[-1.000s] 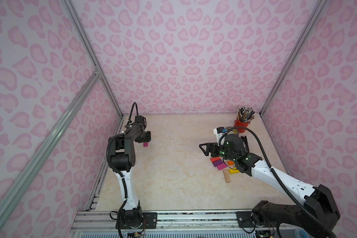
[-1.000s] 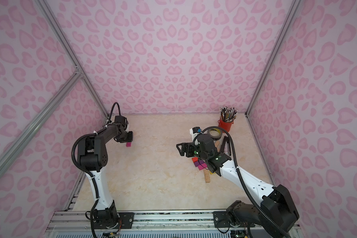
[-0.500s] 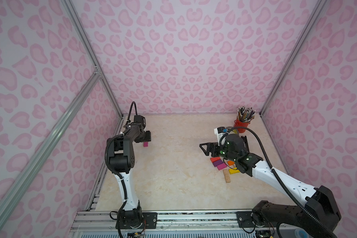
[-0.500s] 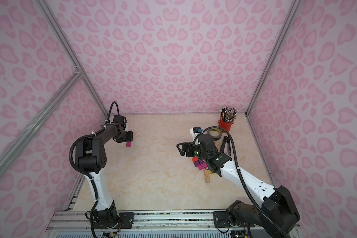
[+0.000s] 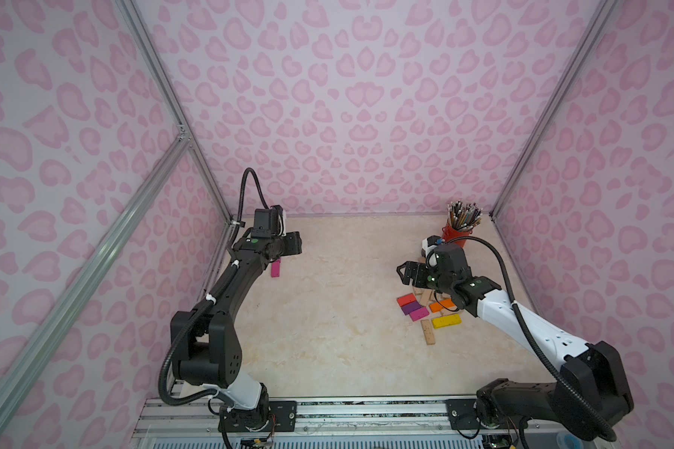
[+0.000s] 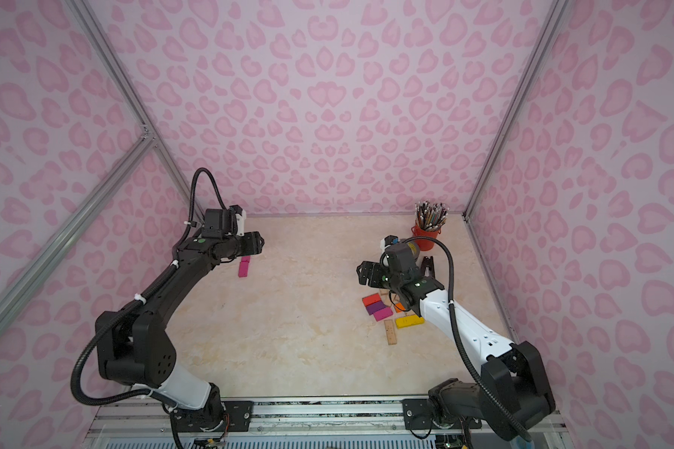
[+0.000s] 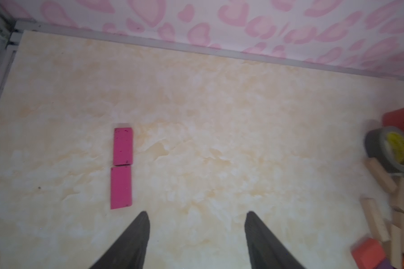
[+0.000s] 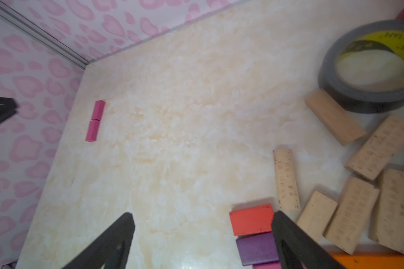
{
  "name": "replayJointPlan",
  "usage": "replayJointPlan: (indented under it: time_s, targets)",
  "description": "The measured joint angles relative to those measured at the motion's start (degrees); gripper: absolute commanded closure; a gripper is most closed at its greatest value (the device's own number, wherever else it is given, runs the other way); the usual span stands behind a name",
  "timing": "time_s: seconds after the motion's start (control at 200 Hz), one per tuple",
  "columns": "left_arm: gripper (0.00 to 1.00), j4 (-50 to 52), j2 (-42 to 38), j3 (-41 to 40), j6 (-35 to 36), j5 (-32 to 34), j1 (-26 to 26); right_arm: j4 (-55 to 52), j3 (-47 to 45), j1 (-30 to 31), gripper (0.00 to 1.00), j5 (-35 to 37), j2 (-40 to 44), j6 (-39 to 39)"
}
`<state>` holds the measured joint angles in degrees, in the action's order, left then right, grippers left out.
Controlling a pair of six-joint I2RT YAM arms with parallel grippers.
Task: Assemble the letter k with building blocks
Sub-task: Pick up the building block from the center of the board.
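Observation:
Two magenta building blocks (image 7: 123,146) lie flat, end to end in a straight line, near the left wall; both top views show them (image 5: 275,268) (image 6: 244,266). My left gripper (image 7: 196,213) hovers just beside them (image 5: 295,245), open and empty. The other blocks form a loose pile at the right: red (image 5: 406,299), purple (image 5: 411,308), magenta (image 5: 419,314), orange (image 5: 440,305), yellow (image 5: 446,321) and plain wood (image 5: 428,332). My right gripper (image 8: 203,216) hangs open over the pile's left edge (image 5: 403,272), one finger beside the red block (image 8: 251,220) and overlapping the purple one (image 8: 257,248).
A grey tape roll (image 8: 369,69) lies at the far side of the pile, touching a wooden block (image 8: 334,116). A red cup of pencils (image 5: 462,229) stands in the back right corner. A black stapler (image 6: 427,266) sits behind the right arm. Pink patterned walls enclose the table.
My left gripper has opened and let go of the farther magenta block, which now lies on the table. The right arm has moved a little to the right.

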<state>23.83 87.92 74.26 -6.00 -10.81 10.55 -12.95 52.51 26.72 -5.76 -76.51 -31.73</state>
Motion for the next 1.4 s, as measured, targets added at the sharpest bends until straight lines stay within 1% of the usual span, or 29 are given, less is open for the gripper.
replayJointPlan:
  time_s: [0.09,0.195,0.29,0.4,0.476,0.591,0.691,0.926,1.101,1.176,1.317,1.397]
  targets:
    - [0.33,-3.98,-7.23,-4.76,0.09,-2.21,5.7,-3.93,0.44,-0.44,0.0,0.85,-1.7,1.36]
    - [0.32,-8.87,-13.77,-9.7,1.81,-6.12,11.87,-8.02,0.39,-0.37,0.04,1.86,-3.28,1.57]
    - [0.3,-11.37,-17.4,-13.14,5.25,-9.57,16.11,-11.3,-0.52,-0.44,0.13,4.37,-4.0,-0.42]
    - [0.27,-12.39,-20.87,-17.64,12.48,-13.66,21.16,-15.28,-3.15,-0.44,0.22,8.09,-4.07,-4.85]
    - [0.26,-12.52,-22.16,-19.89,17.53,-17.18,22.91,-17.07,-4.9,-0.44,0.26,9.86,-4.07,-7.5]
    - [0.24,-12.5,-22.53,-21.53,21.84,-18.95,23.32,-18.62,-6.38,-0.15,0.33,11.87,-4.11,-11.52]
    - [0.24,-12.87,-21.88,-21.57,24.0,-20.46,23.45,-19.17,-6.29,0.98,0.34,13.29,-4.72,-14.14]
    - [0.24,-12.87,-18.49,-20.44,25.38,-21.42,23.3,-19.39,-2.64,4.7,0.36,14.27,-10.01,-15.65]
    - [0.23,-12.85,-18.16,-20.35,25.57,-21.66,22.45,-19.23,-1.33,6.51,0.42,14.45,-13.0,-16.28]
    - [0.23,-12.85,-18.27,-20.41,25.64,-21.66,22.01,-19.26,-1.36,6.47,0.42,14.86,-13.25,-16.72]
    - [0.23,-12.98,-18.78,-20.9,25.77,-21.9,21.22,-19.17,-1.88,6.49,0.38,15.89,-13.33,-16.92]
    - [0.23,-12.94,-18.73,-21.0,25.77,-22.01,21.0,-18.75,-2.05,6.49,0.35,16.24,-13.68,-17.07]
